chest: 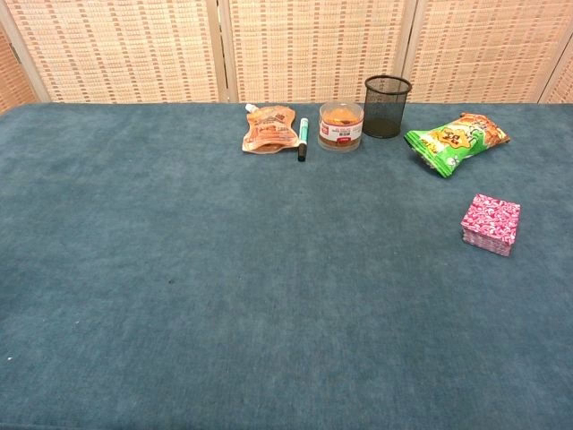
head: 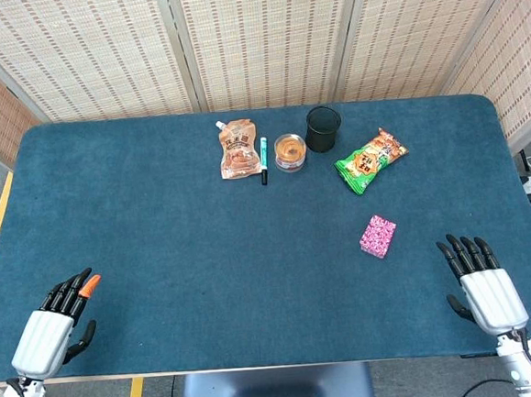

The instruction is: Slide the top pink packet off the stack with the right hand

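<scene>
Pink packet stack lies on the blue table, right of centre, below the green snack bag, top packet in place. Right hand rests at the near right edge, fingers spread, empty, well apart from the stack. Left hand sits at the near left edge, likewise spread and empty.

Both the left hand and the right hand have ribbed silver-white backs and black fingers. One left fingertip is orange. Black cables trail from both wrists.
</scene>
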You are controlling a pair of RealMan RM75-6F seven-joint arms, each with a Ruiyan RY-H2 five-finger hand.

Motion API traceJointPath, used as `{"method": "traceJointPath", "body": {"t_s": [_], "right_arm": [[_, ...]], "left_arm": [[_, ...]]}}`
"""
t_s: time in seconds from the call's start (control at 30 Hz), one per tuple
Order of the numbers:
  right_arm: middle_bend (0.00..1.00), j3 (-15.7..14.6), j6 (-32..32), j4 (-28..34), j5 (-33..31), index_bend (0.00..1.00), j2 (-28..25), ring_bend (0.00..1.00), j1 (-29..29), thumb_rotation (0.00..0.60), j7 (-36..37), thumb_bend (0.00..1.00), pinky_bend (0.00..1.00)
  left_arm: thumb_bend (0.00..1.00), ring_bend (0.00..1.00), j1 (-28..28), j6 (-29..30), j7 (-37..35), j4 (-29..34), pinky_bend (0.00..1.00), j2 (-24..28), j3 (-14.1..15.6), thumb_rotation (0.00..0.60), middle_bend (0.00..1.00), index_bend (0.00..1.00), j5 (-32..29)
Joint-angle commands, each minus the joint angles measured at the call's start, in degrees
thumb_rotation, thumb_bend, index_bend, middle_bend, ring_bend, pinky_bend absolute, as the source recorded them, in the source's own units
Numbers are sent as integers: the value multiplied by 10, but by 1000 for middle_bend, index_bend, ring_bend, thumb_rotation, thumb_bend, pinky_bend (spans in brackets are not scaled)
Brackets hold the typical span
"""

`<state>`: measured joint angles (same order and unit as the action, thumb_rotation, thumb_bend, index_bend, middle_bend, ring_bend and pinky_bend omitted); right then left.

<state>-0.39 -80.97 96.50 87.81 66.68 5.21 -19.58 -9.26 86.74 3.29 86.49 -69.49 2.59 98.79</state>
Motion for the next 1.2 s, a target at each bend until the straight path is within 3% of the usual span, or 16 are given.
{"method": "traceJointPath", "body": {"t_s": [0.03, 0.23, 0.47, 0.63, 0.97, 1.2], "right_arm": [[0, 0, 2, -1, -1, 0, 0, 0, 1, 600, -1, 212, 0], [0, 9, 28, -19, -9, 0, 7, 0, 19, 600, -4, 210, 0], [0, 47, 173, -117, -17, 0, 20, 0, 135, 600, -23, 211, 0], [0, 42, 252, -183, 16, 0, 40, 0, 206, 600, -44, 211, 0], [4, 27, 293, -269, 35, 0, 99, 0, 259, 600, -47, 211, 0], [69, 20, 300, -306, 40, 31, 130, 0, 280, 600, -28, 211, 0]], "left_arm": [[477, 104, 0, -1, 0, -1, 192, -1, 1, 600, 23, 0, 0], [468, 92, 2, 10, -1, -4, 183, -5, -5, 600, 14, 0, -2], [457, 78, -2, -3, 1, -14, 155, -13, -12, 600, 8, 0, -19], [464, 79, -5, -19, 12, -14, 159, -15, -15, 600, 8, 0, -35], [466, 84, -8, -27, 12, -16, 163, -14, -17, 600, 9, 0, -44], [467, 85, -8, -28, 9, -16, 163, -13, -15, 600, 10, 0, -44]]}}
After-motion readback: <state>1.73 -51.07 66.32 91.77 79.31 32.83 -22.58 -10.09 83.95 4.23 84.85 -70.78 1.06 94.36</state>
